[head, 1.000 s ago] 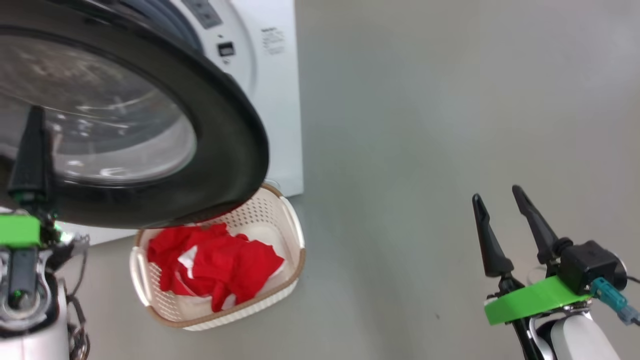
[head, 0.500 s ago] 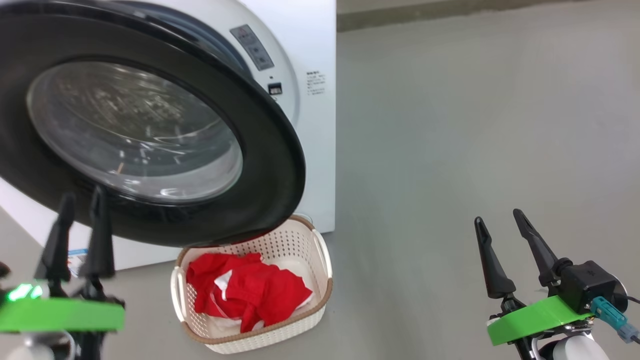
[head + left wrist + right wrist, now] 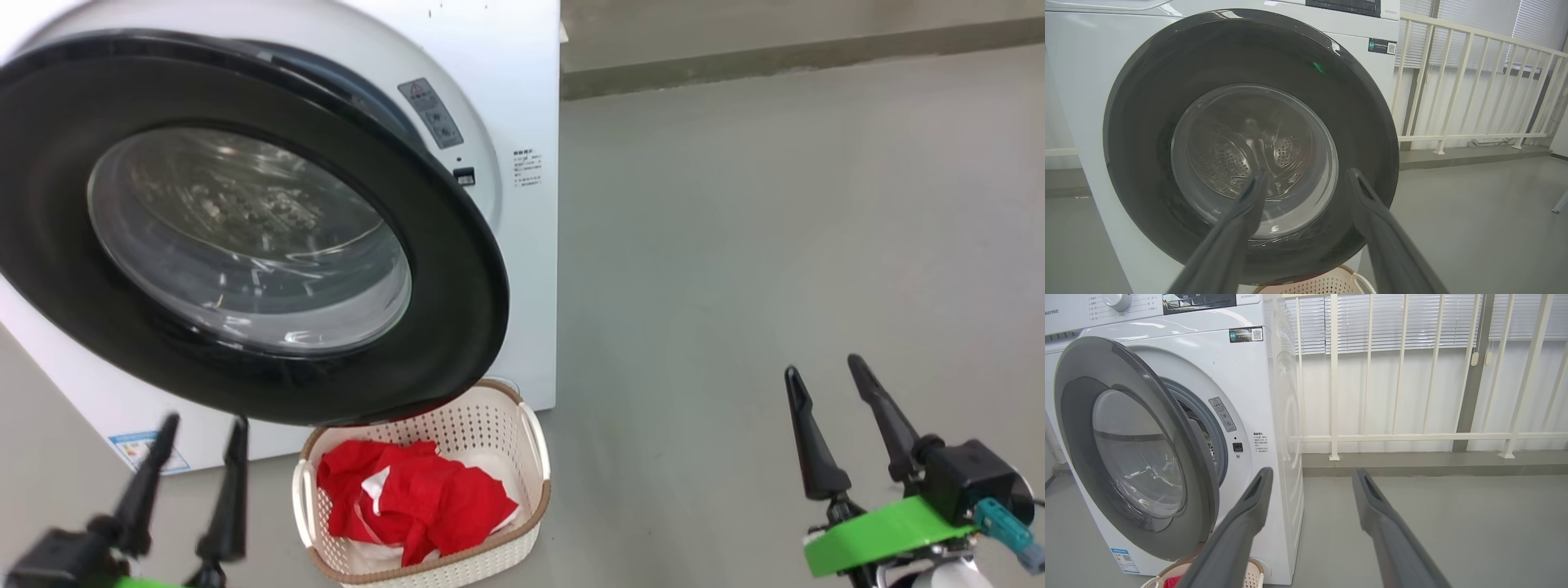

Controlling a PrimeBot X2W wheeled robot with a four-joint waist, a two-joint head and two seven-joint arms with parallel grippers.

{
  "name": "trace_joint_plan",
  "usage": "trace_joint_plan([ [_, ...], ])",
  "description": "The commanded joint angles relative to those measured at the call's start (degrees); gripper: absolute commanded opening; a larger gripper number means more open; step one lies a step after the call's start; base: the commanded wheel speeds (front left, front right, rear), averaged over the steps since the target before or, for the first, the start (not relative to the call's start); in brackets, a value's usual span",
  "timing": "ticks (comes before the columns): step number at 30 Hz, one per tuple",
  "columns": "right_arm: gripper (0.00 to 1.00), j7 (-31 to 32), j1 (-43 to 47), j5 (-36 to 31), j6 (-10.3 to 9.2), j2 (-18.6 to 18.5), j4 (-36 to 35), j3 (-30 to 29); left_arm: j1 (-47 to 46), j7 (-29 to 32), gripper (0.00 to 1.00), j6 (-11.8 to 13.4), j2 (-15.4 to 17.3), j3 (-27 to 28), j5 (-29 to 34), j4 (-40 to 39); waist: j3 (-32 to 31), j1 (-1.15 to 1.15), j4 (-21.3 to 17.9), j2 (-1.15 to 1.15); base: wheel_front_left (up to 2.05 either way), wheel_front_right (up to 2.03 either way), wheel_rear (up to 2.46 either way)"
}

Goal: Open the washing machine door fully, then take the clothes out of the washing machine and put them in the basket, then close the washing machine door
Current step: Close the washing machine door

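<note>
The white washing machine (image 3: 510, 90) (image 3: 1249, 367) stands at the left with its black-rimmed glass door (image 3: 245, 237) (image 3: 1249, 159) (image 3: 1139, 457) swung partly out, ajar from the front. Below the door's lower edge sits the cream basket (image 3: 535, 457) (image 3: 1327, 286) (image 3: 1253, 577) on the floor, holding the red and white clothes (image 3: 416, 502). My left gripper (image 3: 202, 426) (image 3: 1306, 173) is open, low at the left in front of the door, apart from it. My right gripper (image 3: 823, 367) (image 3: 1310, 471) is open and empty over bare floor at the right.
Grey floor (image 3: 775, 245) stretches to the right of the machine. A white railing (image 3: 1412, 437) with blinds behind it runs along a low kerb (image 3: 800, 57) behind the machine's right side.
The camera has tilted up and back, so the machine and basket sit lower in view. My left gripper has dropped to the lower left, away from the door. The right gripper holds its pose.
</note>
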Motion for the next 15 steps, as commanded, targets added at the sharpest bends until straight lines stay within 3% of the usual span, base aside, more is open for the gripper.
trace_joint_plan([
  [1,1.00,-0.36,-0.10,-0.43,0.36,-0.23,-1.54,1.22,-0.53,-0.51,1.00,0.00,0.47,2.72,1.34,-0.59,-0.55,0.00,-0.13,0.00,0.00,0.00,0.00],
  [15,1.00,-0.36,0.86,0.04,0.36,-0.23,-1.69,0.78,2.64,-0.52,1.00,-0.29,-4.31,4.83,8.12,3.49,-1.05,0.00,-0.24,0.00,0.00,0.00,0.00],
])
